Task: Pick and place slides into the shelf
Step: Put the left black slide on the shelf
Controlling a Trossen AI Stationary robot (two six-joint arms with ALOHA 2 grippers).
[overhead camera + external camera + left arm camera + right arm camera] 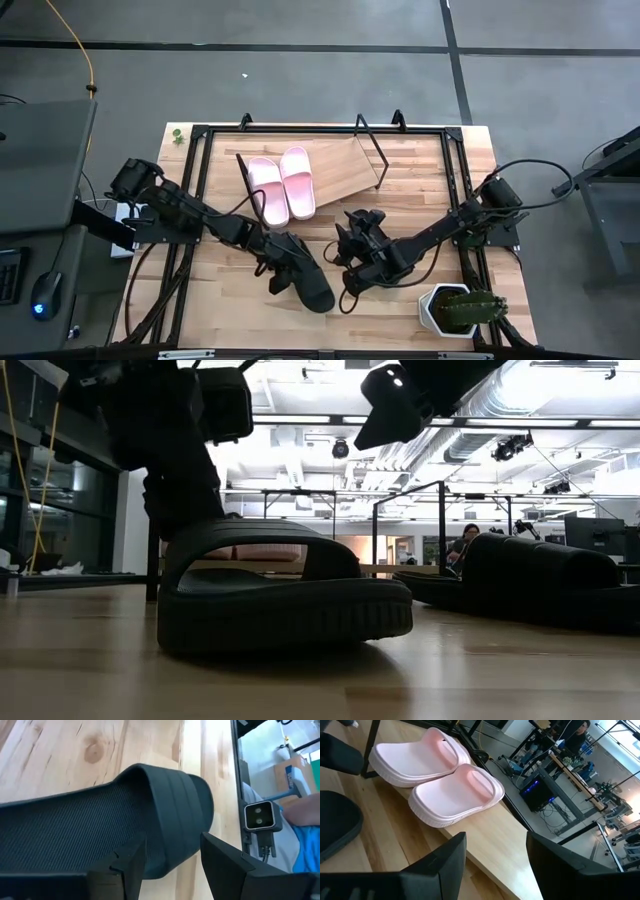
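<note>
Two pale pink slides (282, 185) lie side by side on the left part of the tilted wooden shelf (345, 170). One black slide (308, 278) lies sole down on the table near the front. My left gripper (172, 870) is open at its side, one finger over the footbed and one outside the rim. A second black slide (530, 590) rests on the table farther right. My right gripper (495, 865) hangs open above the table's middle, facing the pink slides (440, 780), with nothing between its fingers. My left gripper straddles the black slide's side rim (167, 862) near the strap, slanting down from the table's left. One finger (127, 870) is over the footbed, the other (225, 865) outside. I cannot tell whether either finger touches. The slide lies flat on the table.
A white pot with a green plant (460, 308) stands at the front right corner. Black frame rails (195, 200) run along the table's left, right and far sides. The right part of the shelf board (355, 160) is bare.
</note>
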